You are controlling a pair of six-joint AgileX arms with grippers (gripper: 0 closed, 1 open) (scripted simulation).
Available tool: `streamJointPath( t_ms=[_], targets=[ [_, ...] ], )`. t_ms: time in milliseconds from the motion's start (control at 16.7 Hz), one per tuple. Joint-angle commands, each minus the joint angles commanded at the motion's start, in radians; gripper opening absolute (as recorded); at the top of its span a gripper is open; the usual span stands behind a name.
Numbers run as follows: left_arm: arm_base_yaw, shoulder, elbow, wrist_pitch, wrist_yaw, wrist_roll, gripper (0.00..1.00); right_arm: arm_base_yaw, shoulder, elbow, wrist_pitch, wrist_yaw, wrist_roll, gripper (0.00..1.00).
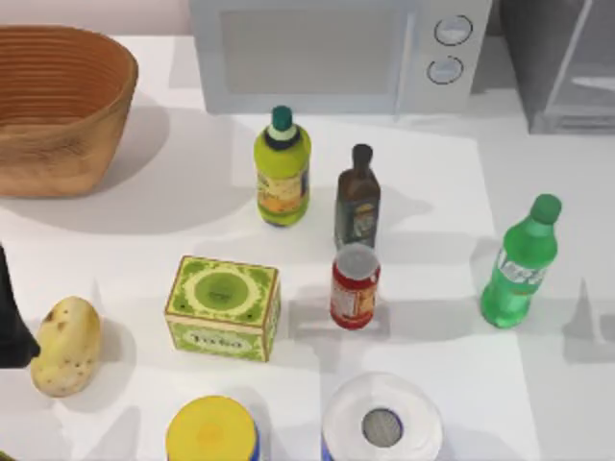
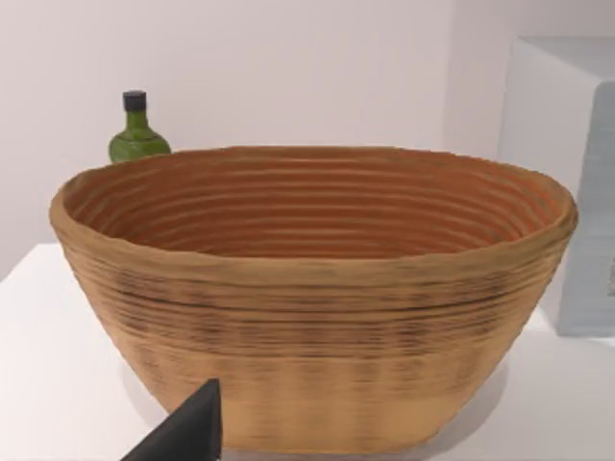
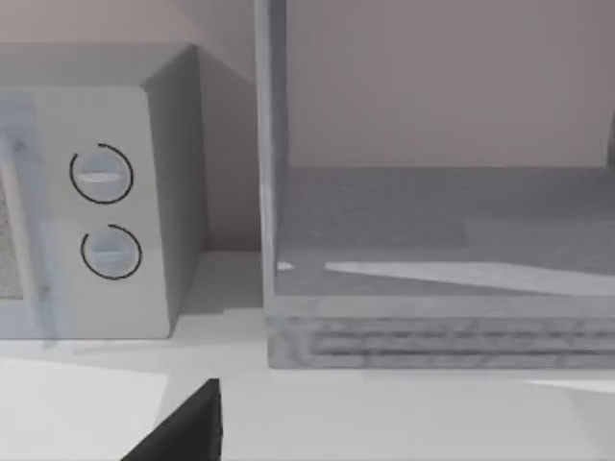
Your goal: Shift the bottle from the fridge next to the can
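Nearest the lens, at the desk's [image 1: 432, 163] front edge: a white-lidded round container [image 1: 382, 423] and, left of it, a yellow-lidded tub [image 1: 211, 434], both cut off by the frame. Just behind, the can [image 1: 355, 286], upright, silver top up, with a green box [image 1: 223, 307] to its left and a small brown bottle [image 1: 357, 197] close behind.

Right of the can, across a strip of bare desk: the bottle [image 1: 519, 264], out on the desk, standing upright, long axis vertical, green cap at the top. More bare desk around it on the right and front.

Back right corner: the fridge [image 1: 562, 67], its grey inner floor seen from the right wrist. Beside it a white microwave [image 1: 336, 53]. Back left: a woven basket [image 1: 58, 106], ribbed inner wall showing, bottom hidden by the rim. Potato [image 1: 65, 346] at the left edge.

Left gripper [image 2: 183, 432] facing the basket, by the desk's left edge; right gripper [image 3: 183, 427] facing the fridge. Holding nothing visible; how far open, cannot tell for either.
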Motion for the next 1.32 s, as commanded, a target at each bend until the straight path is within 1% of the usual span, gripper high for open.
streamJointPath(
  t_ms=[120, 480, 660, 900, 1320],
  targets=[
    [0.000, 0.000, 0.000, 0.000, 0.000, 0.000, 1.00, -0.014, -0.024, -0.004, -0.019, -0.014, -0.003, 1.00],
    [0.000, 0.000, 0.000, 0.000, 0.000, 0.000, 1.00, -0.011, -0.031, 0.009, -0.029, -0.012, -0.002, 1.00],
    [0.000, 0.000, 0.000, 0.000, 0.000, 0.000, 1.00, -0.012, -0.099, 0.066, -0.126, -0.012, -0.003, 1.00],
    [0.000, 0.000, 0.000, 0.000, 0.000, 0.000, 1.00, -0.013, -0.253, 0.192, -0.395, -0.013, -0.004, 1.00],
    [0.000, 0.000, 0.000, 0.000, 0.000, 0.000, 1.00, -0.015, -0.578, 0.458, -1.025, -0.014, -0.006, 1.00]
  ],
)
